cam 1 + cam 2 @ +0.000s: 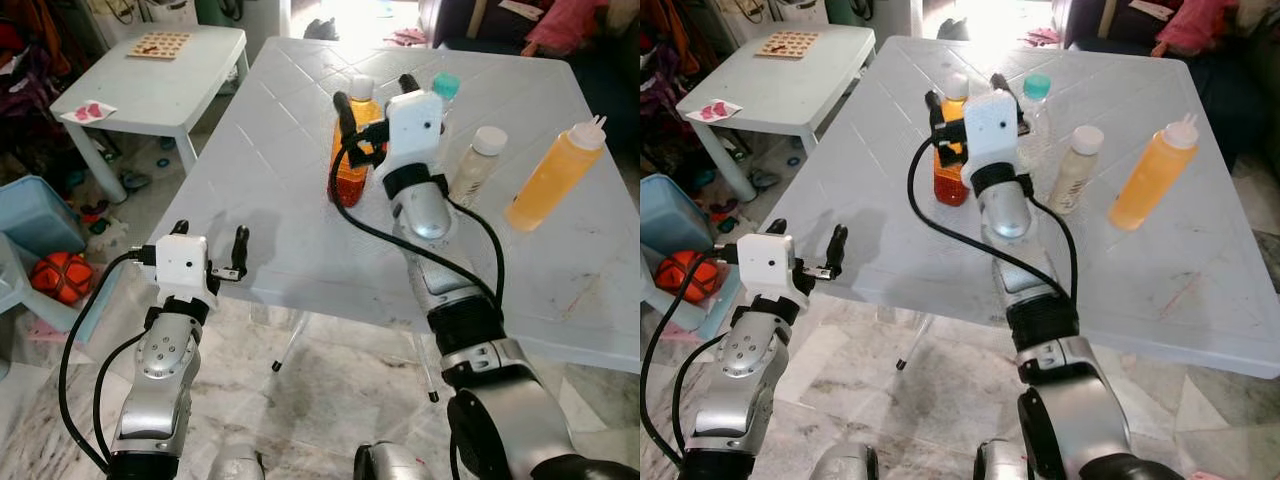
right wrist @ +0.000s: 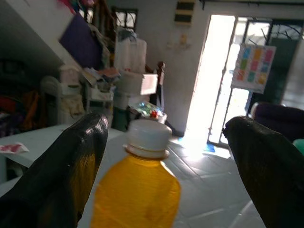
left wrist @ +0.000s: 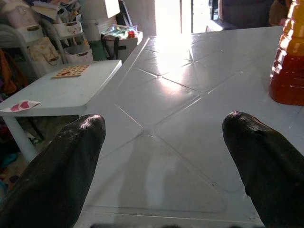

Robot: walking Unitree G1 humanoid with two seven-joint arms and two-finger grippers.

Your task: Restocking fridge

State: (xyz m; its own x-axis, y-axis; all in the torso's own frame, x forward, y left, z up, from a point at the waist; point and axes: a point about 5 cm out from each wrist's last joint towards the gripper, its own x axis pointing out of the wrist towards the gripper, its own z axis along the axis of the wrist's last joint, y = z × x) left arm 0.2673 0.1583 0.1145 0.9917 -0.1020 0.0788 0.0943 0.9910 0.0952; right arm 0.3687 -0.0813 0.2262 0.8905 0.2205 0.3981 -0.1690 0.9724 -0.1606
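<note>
An orange juice bottle [image 1: 350, 160] with a white cap [image 2: 148, 137] stands on the white plastic table [image 1: 290, 210]. My right gripper [image 1: 375, 92] is open and reaches over the table, one finger on each side of the bottle's top, and the pads do not touch it. In the right wrist view the orange juice bottle [image 2: 137, 194] sits between the two fingers [image 2: 71, 175]. My left gripper [image 1: 210, 238] is open and empty at the table's near left edge, and in its wrist view the left gripper [image 3: 164, 121] looks across the tabletop.
Behind the right gripper stands a teal-capped bottle [image 1: 445, 88], with a pale white-capped bottle [image 1: 478, 163] and an orange squeeze bottle [image 1: 555, 178] further right. A small white side table [image 1: 160, 85] stands to the left. A blue bin [image 1: 30, 215] and a red ball [image 1: 60, 275] lie on the floor.
</note>
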